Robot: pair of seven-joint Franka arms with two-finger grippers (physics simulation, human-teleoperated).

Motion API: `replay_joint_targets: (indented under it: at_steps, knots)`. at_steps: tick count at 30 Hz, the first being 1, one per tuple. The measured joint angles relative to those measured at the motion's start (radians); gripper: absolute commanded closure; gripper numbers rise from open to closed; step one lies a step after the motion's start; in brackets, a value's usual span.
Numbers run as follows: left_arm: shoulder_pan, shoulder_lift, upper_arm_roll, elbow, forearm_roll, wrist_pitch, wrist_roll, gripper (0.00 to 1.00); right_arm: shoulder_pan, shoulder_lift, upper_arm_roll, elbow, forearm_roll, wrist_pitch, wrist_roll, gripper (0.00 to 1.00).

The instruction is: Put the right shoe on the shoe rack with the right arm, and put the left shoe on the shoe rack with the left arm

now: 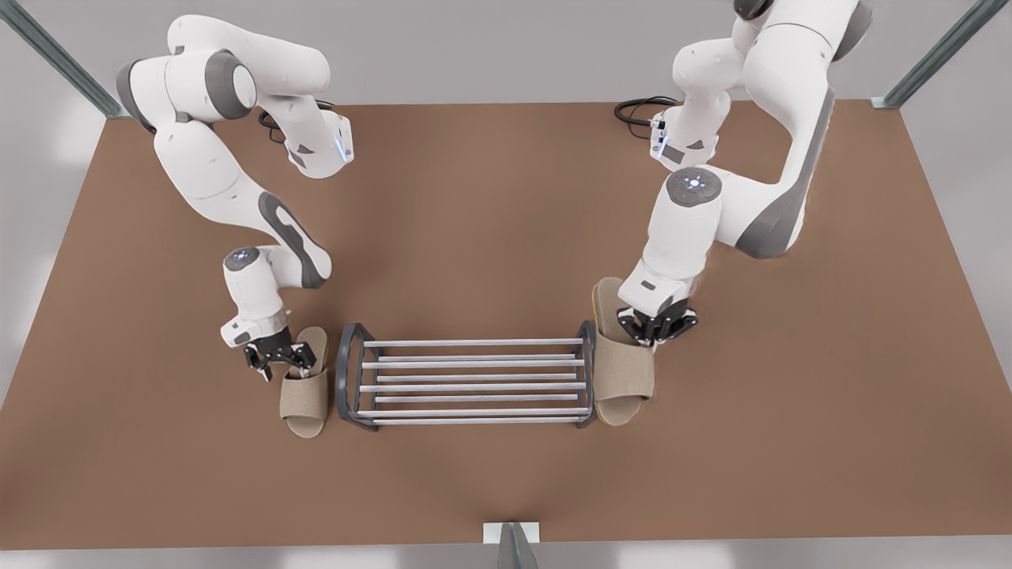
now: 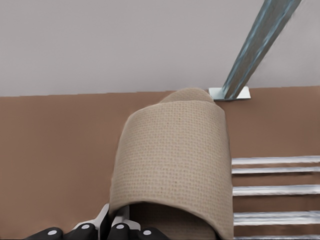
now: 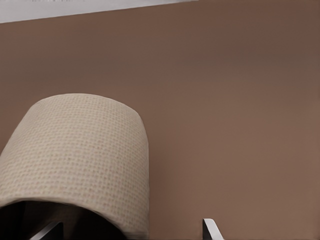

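The shoe rack (image 1: 474, 343) stands near the table's front, its silver bars (image 2: 275, 190) bare. The left shoe (image 1: 304, 391), a beige slide slipper (image 2: 175, 155), lies flat beside the rack's end at the front view's left. My left gripper (image 1: 277, 357) is at the strap's outer edge, its fingers (image 2: 120, 225) close together on the fabric. The right shoe (image 1: 624, 371) leans tilted against the rack's other end frame, with a yellowish sole edge showing. My right gripper (image 1: 656, 325) sits low over this slipper's (image 3: 80, 155) strap side, fingers (image 3: 210, 227) spread wide.
The brown table (image 1: 490, 221) stretches wide behind the rack. A metal post with a white base plate (image 1: 511, 537) rises at the front edge, also seen as the post (image 2: 260, 45). Black cables (image 1: 644, 107) lie at the far side. More posts stand at the far corners.
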Motion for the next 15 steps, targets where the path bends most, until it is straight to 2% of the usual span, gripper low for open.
replay_joint_targets:
  at_steps: [6, 10, 15]
  knots:
    - [-0.187, 0.165, 0.012, 0.243, 0.088, -0.164, -0.095, 0.79, 0.003, 0.006, -0.007, 0.006, 0.001, 0.001, 0.001, 0.00]
    - [-0.404, 0.225, 0.212, 0.321, 0.159, -0.208, -0.142, 0.79, 0.002, 0.000, -0.005, 0.005, 0.001, 0.001, 0.002, 0.00]
    - [-0.473, 0.263, 0.259, 0.320, 0.222, -0.231, -0.196, 0.79, 0.003, -0.013, -0.004, -0.005, 0.004, 0.001, 0.001, 0.00]
